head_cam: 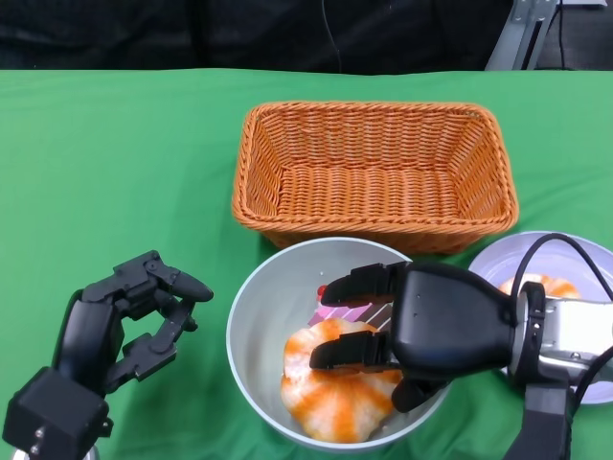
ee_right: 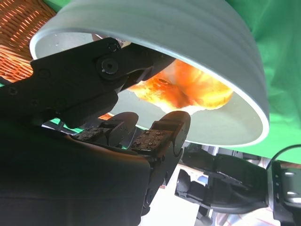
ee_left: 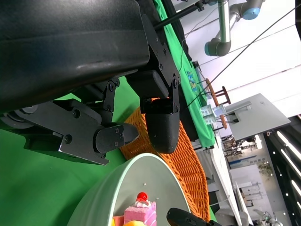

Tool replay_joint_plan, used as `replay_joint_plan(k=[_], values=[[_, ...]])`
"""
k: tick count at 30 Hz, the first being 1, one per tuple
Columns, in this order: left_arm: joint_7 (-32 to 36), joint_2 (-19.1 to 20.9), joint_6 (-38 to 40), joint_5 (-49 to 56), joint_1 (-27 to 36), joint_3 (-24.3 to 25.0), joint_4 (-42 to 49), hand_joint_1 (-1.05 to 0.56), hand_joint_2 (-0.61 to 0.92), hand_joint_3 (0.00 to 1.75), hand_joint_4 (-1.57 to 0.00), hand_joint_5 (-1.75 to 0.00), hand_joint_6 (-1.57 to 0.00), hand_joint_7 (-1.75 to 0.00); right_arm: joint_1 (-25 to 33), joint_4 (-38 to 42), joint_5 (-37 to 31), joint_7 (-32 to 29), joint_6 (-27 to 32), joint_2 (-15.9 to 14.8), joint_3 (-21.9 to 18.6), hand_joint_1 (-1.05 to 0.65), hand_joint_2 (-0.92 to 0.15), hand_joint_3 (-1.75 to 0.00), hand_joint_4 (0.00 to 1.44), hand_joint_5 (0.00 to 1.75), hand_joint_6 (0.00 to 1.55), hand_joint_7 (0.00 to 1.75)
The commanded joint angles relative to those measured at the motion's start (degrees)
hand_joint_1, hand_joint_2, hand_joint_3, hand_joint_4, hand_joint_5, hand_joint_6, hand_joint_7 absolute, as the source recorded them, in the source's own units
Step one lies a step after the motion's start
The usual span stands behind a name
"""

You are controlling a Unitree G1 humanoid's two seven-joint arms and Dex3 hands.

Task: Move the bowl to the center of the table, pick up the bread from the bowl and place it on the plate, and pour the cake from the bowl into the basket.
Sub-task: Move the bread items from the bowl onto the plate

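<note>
Bread [head_cam: 335, 402], a glossy orange-and-white swirled bun, lies in the near part of the pale grey round bowl [head_cam: 251, 326], directly under the fingers of the right hand [head_cam: 383, 321], which reach in over the bowl's right rim. Those fingers are spread above and against the bun; whether they actually grip it cannot be told. One pink square slice of cake [ee_left: 139, 214] with a red cherry on top sits just beyond the bread, partly hidden beneath the same fingers. To the left of the bowl and apart from it, the left hand [head_cam: 134, 321] hovers over the green tabletop [head_cam: 115, 182], its fingers curled loosely apart and holding nothing. Beside the right hand's wrist lies one pale lilac plate [head_cam: 498, 264] carrying a second orange bun [head_cam: 546, 285]. Beyond the bowl, nearly touching its far rim, stands one rectangular woven orange wicker basket [head_cam: 374, 172].
</note>
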Motion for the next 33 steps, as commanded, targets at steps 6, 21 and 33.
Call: replay_joint_plan(k=[6, 21, 33], values=[[-1.1, 0.9, -0.7, -1.1, 0.4, 0.2, -0.2, -0.01, 0.87, 0.5, -0.72, -1.43, -0.79, -1.07, -0.5, 0.3, 0.6, 0.1, -0.2, -1.0, 0.7, -0.9, -0.87, 0.0, 0.6, 0.07, 0.65, 0.0], [-1.4, 1.0, -0.1, -1.5, 0.6, 0.2, -0.4, 0.0, 0.85, 0.56, -0.74, -1.37, -0.8, -1.03, 1.2, -2.7, 3.8, 6.7, -0.3, -2.9, -0.2, -0.87, -0.84, 0.0, 0.59, 0.04, 0.64, 0.0], [-1.7, 0.6, 0.5, -2.2, 1.0, 0.1, -1.1, 0.01, 0.86, 0.54, -0.74, -1.37, -0.8, -1.04, 1.9, -1.1, 2.4, 4.8, 1.9, -1.6, 1.0, -0.86, -0.83, 0.0, 0.59, 0.02, 0.64, 0.0]])
